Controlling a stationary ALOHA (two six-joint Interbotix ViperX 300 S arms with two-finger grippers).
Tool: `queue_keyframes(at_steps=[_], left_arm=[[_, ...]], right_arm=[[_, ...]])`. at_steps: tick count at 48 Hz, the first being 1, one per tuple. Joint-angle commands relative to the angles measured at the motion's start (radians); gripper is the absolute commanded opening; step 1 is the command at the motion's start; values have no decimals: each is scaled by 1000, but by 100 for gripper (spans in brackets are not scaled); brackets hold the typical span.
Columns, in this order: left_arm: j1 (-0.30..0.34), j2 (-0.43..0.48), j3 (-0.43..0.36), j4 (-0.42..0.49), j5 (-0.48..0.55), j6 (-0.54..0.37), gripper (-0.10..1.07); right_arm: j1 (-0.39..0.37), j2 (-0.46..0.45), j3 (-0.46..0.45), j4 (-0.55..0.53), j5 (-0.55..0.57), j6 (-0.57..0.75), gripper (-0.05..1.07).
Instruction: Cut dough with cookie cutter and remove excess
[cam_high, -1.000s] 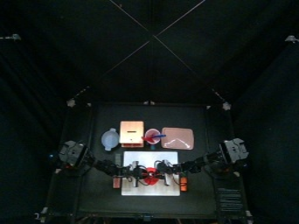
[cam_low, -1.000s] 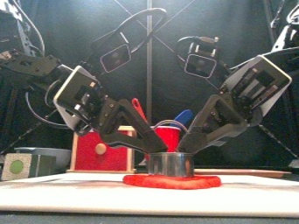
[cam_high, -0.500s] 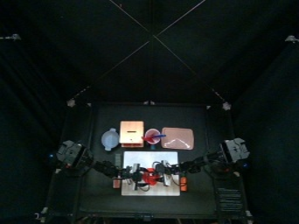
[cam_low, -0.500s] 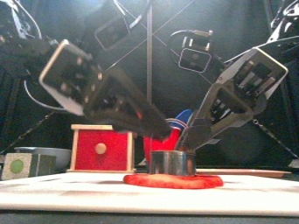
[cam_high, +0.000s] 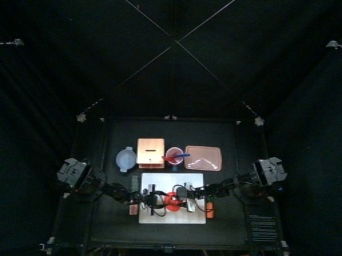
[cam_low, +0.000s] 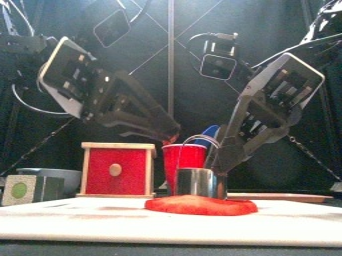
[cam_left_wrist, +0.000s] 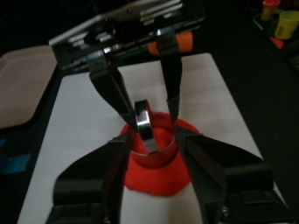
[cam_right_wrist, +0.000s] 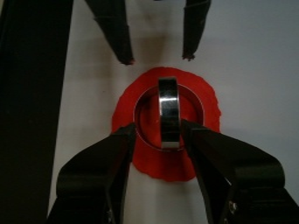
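The dough (cam_low: 201, 205) lies flat as a bright red oval patch on the white board (cam_low: 80, 215), near the board's middle, as the top view confirms. A metal ring cutter (cam_low: 201, 183) stands upright on the dough, within the patch's outline; in the right wrist view the cutter (cam_right_wrist: 167, 112) shows as a steel band pressed into the red, with dough visible all round it. The right gripper (cam_right_wrist: 167, 144) has its jaws spread wide, one on each side of the cutter; whether they touch the metal cannot be determined. In the front view this arm slopes down from the right and ends at the cutter. The left gripper (cam_left_wrist: 158, 166) is likewise open, its jaws standing apart; in the front view it hangs raised to the left of the cutter, clear of the dough. Behind the board, the front view shows a red plastic cup (cam_low: 178, 160) with a blue item in it, a red wooden box (cam_low: 115, 170) to the left, and a small green-marked block (cam_low: 20, 188) at far left. The top view shows a pink tray (cam_high: 203, 156) on the table beyond the board.
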Motion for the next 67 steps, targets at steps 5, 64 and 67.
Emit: queue_keyframes(at_steps=[5, 64, 67], left_arm=[[0, 31, -12, -8, -9, -3, 55], [-2, 143, -34, -109, 9, 0, 54], [-2, 143, -32, -109, 12, 0, 54]], right_arm=[[-8, -43, -57, -17, 49, -2, 82], [-21, -46, -144, -49, 229, 8, 58], [-21, -51, -146, -51, 229, 8, 54]])
